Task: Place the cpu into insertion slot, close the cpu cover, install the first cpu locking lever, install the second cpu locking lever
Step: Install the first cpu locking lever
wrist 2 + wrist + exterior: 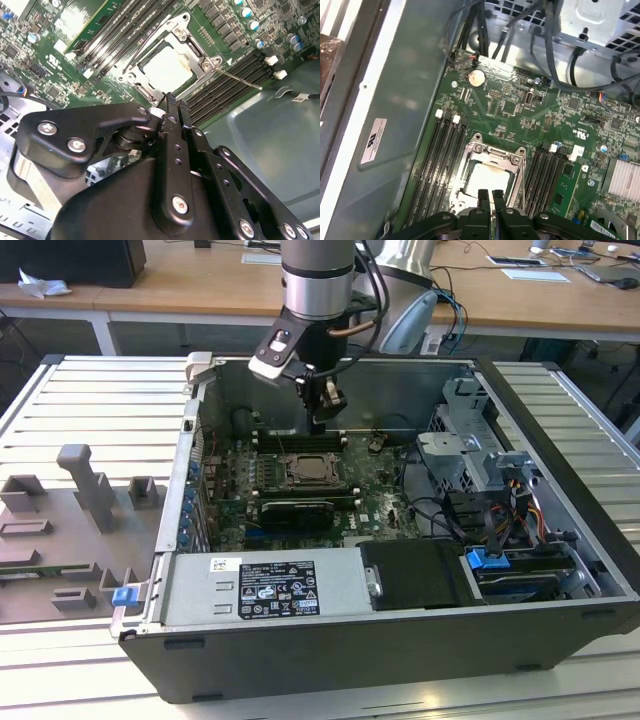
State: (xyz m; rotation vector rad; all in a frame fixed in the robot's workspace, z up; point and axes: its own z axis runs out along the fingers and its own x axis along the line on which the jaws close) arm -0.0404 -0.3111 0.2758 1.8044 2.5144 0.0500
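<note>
Gripper [319, 426], fingers pinched nearly together and empty, hovers at 12 o'clock from the socketed cpu [490, 177] in the exterior view.

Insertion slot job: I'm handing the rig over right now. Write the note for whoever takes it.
End effector: shut, empty, hovering close over the edge of the insertion slot.
Cpu: seated in the slot.
Cpu cover: down around it.
Done: placing and, apparently, closing the cover.
Left: both locking levers unconfirmed; one thin lever juts out from the slot's corner, seemingly unlatched.
</note>
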